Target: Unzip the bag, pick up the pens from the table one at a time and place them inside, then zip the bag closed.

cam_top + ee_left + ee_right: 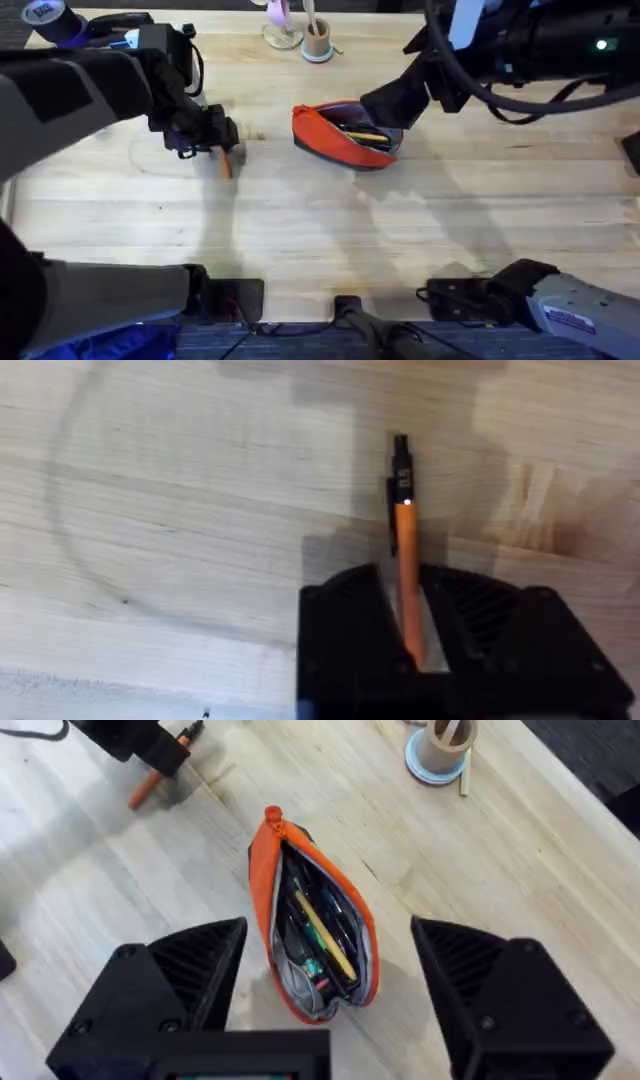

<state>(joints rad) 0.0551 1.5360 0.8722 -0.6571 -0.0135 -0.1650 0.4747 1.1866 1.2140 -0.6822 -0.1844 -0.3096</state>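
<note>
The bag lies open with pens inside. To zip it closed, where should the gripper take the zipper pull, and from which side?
Probably the small orange pull at the bag's narrow end, the end toward the left gripper closing on an orange pen. It stands clear of the fabric, so pinch it from above, fingers across the zipper line. The right gripper hangs open over the bag.

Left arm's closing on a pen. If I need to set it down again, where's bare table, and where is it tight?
Bare table spans the wide front strip between the bag and the arm bases, plus the gap between the left gripper at the orange pen and the bag. It is crowded at the bag, where the right gripper hovers open, and by the cup behind it.
</note>
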